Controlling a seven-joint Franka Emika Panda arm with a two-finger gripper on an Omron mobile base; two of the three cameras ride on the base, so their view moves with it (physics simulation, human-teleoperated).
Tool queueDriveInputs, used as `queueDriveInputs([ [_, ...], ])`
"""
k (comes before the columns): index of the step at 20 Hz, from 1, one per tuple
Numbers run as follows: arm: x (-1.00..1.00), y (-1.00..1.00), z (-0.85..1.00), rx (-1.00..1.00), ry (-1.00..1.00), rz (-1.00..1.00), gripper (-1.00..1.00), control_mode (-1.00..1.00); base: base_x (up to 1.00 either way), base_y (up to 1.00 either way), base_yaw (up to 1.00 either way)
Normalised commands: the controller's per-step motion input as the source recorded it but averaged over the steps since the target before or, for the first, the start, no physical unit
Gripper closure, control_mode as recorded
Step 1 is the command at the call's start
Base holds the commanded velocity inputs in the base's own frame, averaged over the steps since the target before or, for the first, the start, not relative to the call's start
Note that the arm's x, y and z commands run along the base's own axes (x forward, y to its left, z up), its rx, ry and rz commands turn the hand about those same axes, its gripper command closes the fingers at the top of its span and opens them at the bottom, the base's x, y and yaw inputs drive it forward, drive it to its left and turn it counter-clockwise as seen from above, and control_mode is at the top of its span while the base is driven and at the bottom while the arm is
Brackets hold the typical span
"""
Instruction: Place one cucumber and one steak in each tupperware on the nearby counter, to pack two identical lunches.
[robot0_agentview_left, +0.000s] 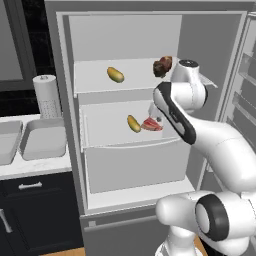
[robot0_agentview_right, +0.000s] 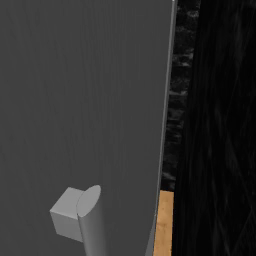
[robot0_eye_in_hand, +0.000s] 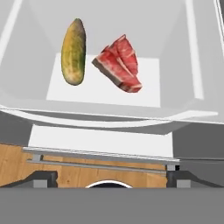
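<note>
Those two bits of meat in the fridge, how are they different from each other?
The upper steak is a lumpy dark brown chunk; the lower steak is a flat red-pink slab with white streaks. The brown one sits on the top shelf, the red one on the shelf below, right beside a cucumber. Both lie towards the right side of their shelves.

White arm (robot0_agentview_left: 210, 145) rises from lower right of left base view, elbow bent, forearm reaching forward and left. Wrist (robot0_agentview_left: 187, 85) held high, hand angled downward. Jaws hidden behind wrist; spread cannot be told.
</note>
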Motion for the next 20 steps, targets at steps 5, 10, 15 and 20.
queueDriveInputs([
  [5, 0.48, 0.17, -0.76, 0.05, 0.05, 0.00, -1.00, -1.00, 0.00, 0.00, 0.00],
  [10, 0.24, 0.00, -0.87, -0.05, 0.09, 0.00, -1.00, -1.00, 0.00, 0.00, 0.00],
  [15, 0.32, -0.24, -0.09, 0.00, -0.04, 0.03, -1.00, -1.00, 0.00, 0.00, 0.00],
  [20, 0.55, -0.37, 0.00, 0.03, -0.25, 0.09, -1.00, -1.00, 0.00, 0.00, 0.00],
])
